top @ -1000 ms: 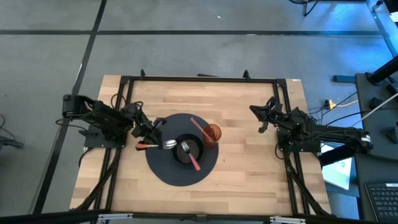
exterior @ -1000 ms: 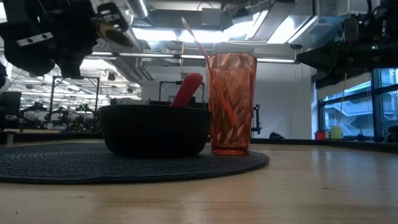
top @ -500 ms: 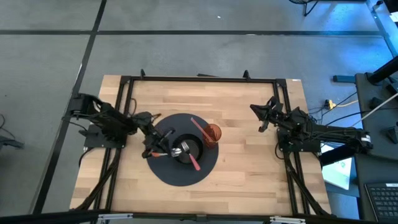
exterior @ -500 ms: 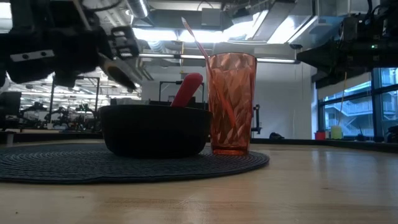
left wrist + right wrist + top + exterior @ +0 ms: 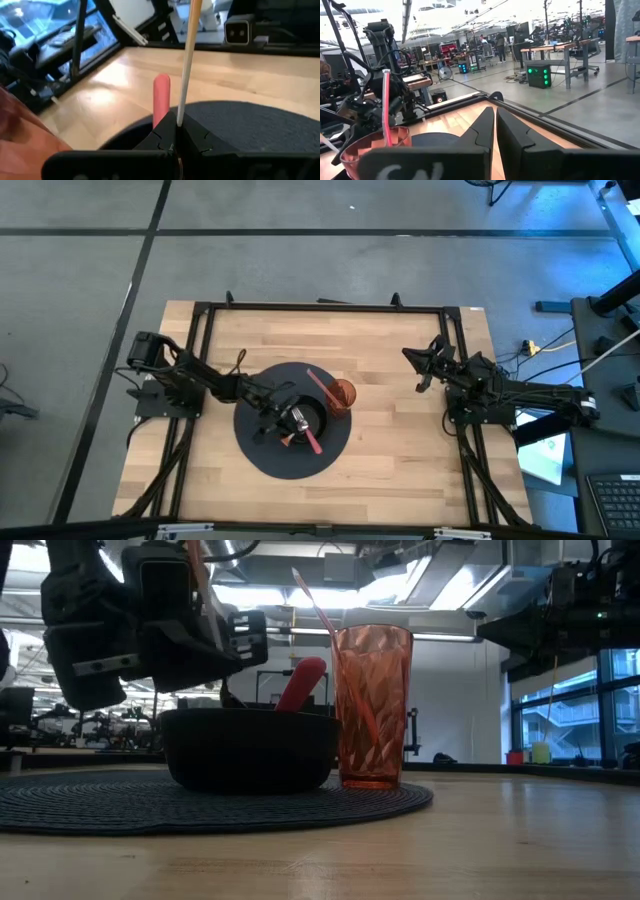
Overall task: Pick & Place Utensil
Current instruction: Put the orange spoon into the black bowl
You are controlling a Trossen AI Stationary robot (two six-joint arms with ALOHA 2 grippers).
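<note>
A black bowl (image 5: 300, 420) sits on a round dark mat (image 5: 262, 460), with a red-handled utensil (image 5: 315, 442) leaning on its rim. An orange ribbed cup (image 5: 372, 705) stands on the mat to the bowl's right and has a pink utensil (image 5: 320, 385) leaning inside it. My left gripper (image 5: 283, 420) hangs over the bowl's left side, shut on an orange-handled utensil (image 5: 196, 565). That utensil's head is hidden below the fingers. My right gripper (image 5: 425, 370) waits shut over the table's right part. My left gripper pinches the utensil's thin metal neck, below the orange handle (image 5: 183, 85), between its two fingertips, coming slanting down from the table's left side. The handle stands nearly upright above the fingers, over the bowl. The lower end is hidden behind the gripper and the bowl's wall.
The mat covers the table's middle. Bare wooden tabletop (image 5: 400, 460) lies to its right and near side. A black frame (image 5: 320, 307) runs along the table's far edge and down both sides.
My left gripper has moved from the mat's left edge toward the right to over the bowl and tipped downward, staying shut on the utensil. The utensil has turned from lying roughly level to standing with its handle up.
</note>
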